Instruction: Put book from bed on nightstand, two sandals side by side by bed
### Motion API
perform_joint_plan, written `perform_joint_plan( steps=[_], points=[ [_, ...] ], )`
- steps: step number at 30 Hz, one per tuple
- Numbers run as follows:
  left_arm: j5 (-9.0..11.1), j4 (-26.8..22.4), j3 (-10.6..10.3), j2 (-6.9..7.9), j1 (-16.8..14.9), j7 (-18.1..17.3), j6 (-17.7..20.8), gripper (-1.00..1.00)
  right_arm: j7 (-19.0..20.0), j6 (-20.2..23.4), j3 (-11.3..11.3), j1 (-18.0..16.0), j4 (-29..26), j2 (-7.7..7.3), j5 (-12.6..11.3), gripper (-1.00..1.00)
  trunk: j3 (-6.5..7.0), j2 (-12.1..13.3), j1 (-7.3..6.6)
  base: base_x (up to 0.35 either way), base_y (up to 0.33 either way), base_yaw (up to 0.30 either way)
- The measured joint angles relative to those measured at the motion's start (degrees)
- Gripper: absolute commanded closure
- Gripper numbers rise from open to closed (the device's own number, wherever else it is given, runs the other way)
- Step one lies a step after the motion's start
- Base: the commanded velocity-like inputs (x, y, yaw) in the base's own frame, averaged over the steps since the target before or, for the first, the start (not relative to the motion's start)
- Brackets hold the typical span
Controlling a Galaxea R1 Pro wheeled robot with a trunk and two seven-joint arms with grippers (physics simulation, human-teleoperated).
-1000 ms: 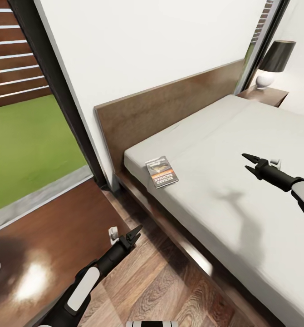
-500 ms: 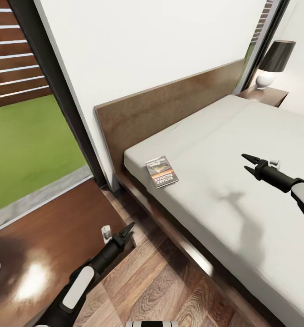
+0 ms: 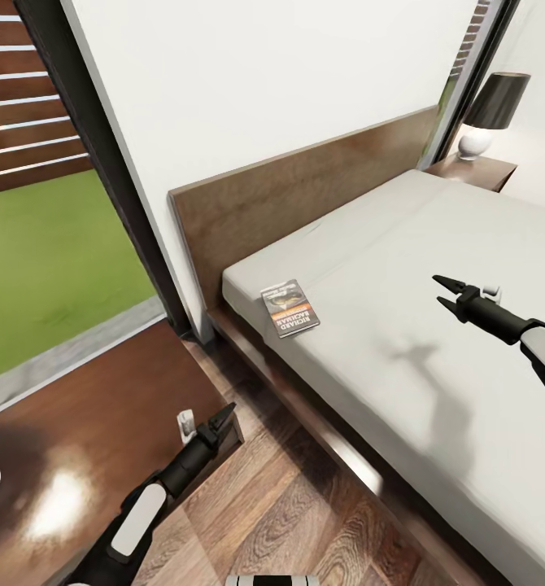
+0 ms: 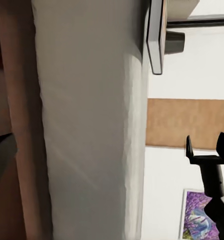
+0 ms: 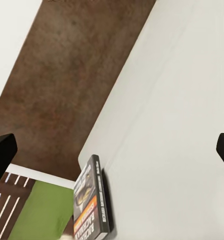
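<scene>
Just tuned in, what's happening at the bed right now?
The book lies flat on the bed near the headboard, untouched. The right gripper hovers open over the mattress, pointing toward the book but well short of it. The left gripper is open and low, at the near nightstand's edge, holding nothing.

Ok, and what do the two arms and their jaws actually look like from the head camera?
Both match: slim black forearms with a white panel on the upper side, narrowing to a black wrist. The left gripper and right gripper each end in two thin, pointed black jaws forming a V. A small white bracket sits beside each wrist. No loose cables or markings are visible.
</scene>
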Motion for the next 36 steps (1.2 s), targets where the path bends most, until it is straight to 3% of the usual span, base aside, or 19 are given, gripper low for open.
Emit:
perform_joint_plan(
  steps=[6, 11, 18, 19, 24, 36],
  points=[
    [0.1, 0.4, 0.1, -0.07, -1.3, 0.8, 0.3, -1.0, 0.0, 0.1, 0.0, 0.0, 0.1, -0.04, 0.0, -1.0, 0.0, 0.0, 0.0, 0.0, 0.0, 0.0],
    [0.6, 0.4, 0.1, -0.12, -4.2, 5.1, 0.5, -1.0, 0.1, 0.2, 0.0, 0.0, -0.1, -0.04, 0.0, -1.0, 0.0, 0.0, 0.0, 0.0, 0.0, 0.0],
    [4.7, 1.1, 0.1, -0.07, -9.4, 12.3, 1.4, -1.0, 0.2, 1.1, 0.0, 0.0, -0.3, 0.06, 0.0, -1.0, 0.0, 0.0, 0.0, 0.0, 0.0, 0.0],
    [5.8, 1.7, 0.1, -0.09, -11.0, 13.4, 2.1, -1.0, 0.3, 1.7, 0.0, 0.0, -0.3, 0.09, 0.0, -1.0, 0.01, 0.0, 0.0, 0.0, 0.0, 0.0],
    [7.5, 6.4, 0.1, -0.33, -16.0, 15.0, 3.3, -1.0, 0.3, 3.0, 0.0, 0.0, -0.6, 0.08, 0.0, -1.0, 0.0, 0.0, 0.0, 0.0, 0.0, 0.0],
    [7.7, 18.0, 0.1, -1.0, -23.6, 15.4, 3.1, -1.0, 0.3, 6.9, 0.0, 0.0, -3.1, -0.1, -0.2, -1.0, 0.0, 0.0, 0.0, 0.0, 0.0, 0.0]
  ],
)
